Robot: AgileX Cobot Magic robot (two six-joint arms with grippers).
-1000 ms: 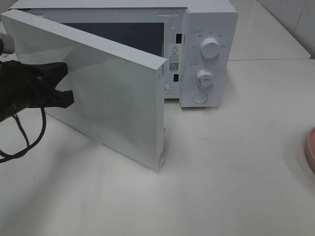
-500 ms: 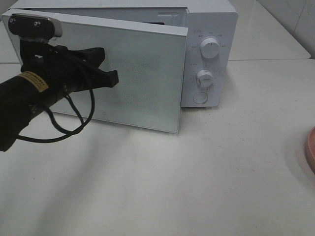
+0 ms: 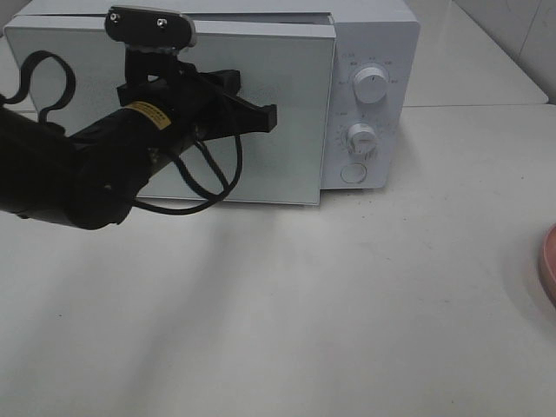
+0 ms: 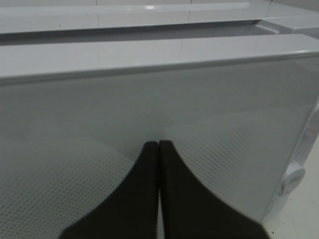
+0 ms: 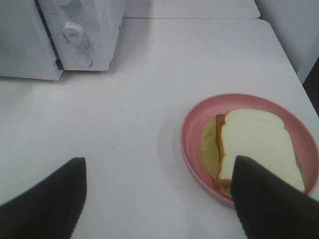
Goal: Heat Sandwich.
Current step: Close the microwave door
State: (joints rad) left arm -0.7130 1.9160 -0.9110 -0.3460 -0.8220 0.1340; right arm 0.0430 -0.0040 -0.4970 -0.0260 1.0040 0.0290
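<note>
Lying flat on its pink plate [image 5: 192, 130], sandwich [image 5: 254, 149]; left claw [image 4: 158, 145] together, right claw [image 5: 157, 172] apart.

white microwave [image 3: 369, 52], pink plate [image 5: 192, 124], black tool [image 4: 158, 149]

No legible text; tiny unreadable dial markings on the microwave [image 3: 369, 95].

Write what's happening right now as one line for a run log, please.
left gripper: jaws shut, tips at white microwave door, nearly closed | right gripper: open above table | stacked white-bread sandwich: on round pink plate, outside microwave
</note>
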